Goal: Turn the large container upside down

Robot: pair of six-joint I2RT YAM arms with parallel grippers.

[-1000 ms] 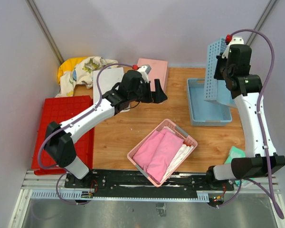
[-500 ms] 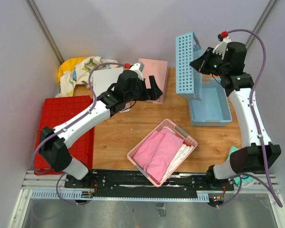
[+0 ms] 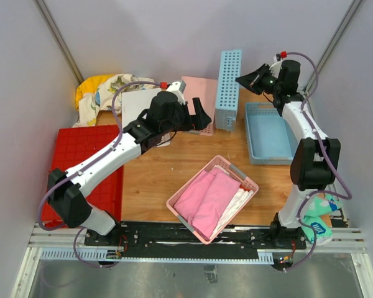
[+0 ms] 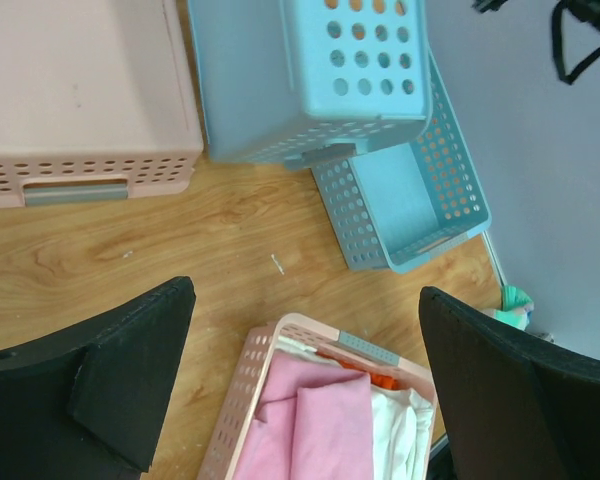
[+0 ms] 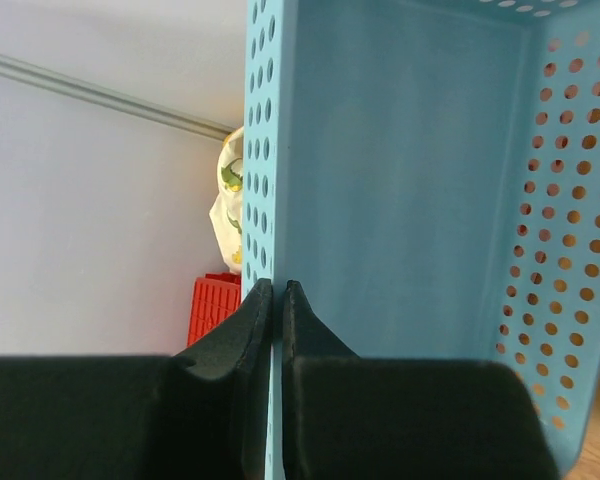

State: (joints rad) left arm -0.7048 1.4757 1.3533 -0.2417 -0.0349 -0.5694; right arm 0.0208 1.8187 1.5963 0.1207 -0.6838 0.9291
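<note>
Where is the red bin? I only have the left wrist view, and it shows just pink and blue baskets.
Observer: The red bin lies at the left edge of the table, gridded face up.
Operator: Are my left fingers near it?
Observer: No. The left arm's fingers hang open over the table by the overturned pink basket, well right of the bin.
Operator: Is the right arm free?
Observer: No. The right arm's fingers are pinched on the wall of the blue basket standing on end.
</note>
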